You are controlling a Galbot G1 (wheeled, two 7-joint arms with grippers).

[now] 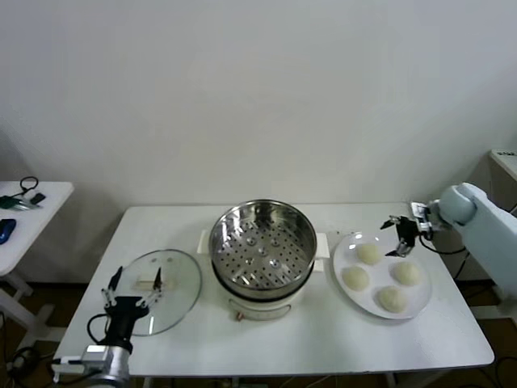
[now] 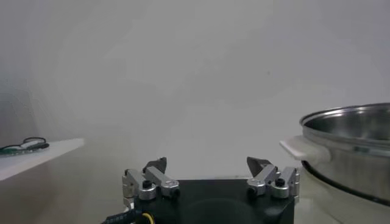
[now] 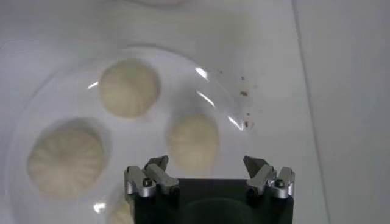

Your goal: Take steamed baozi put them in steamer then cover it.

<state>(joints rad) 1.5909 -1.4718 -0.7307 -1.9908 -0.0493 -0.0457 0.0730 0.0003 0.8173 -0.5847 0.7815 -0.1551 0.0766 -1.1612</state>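
Four pale baozi [image 1: 368, 253], [image 1: 355, 278], [image 1: 405, 273], [image 1: 392, 300] lie on a white plate [image 1: 342, 252] right of the steamer [image 1: 300, 242]. The steamer is a shiny steel pot with an empty perforated tray, on a cream base at the table's middle. My right gripper [image 1: 401, 236] is open and empty, hovering over the plate's far edge. In the right wrist view [image 3: 207, 163] its fingers straddle one baozi [image 3: 193, 141] below it; others [image 3: 128, 87], [image 3: 66, 163] lie beside. My left gripper [image 1: 133, 283] is open and empty at the front left, over the glass lid [image 1: 174, 279].
The lid with a cream handle lies flat on the white table [image 1: 323, 343], left of the steamer. The steamer's side and handle show in the left wrist view [image 2: 350, 152]. A small side table [image 1: 24, 210] with dark items stands far left. A white unit stands at the right edge.
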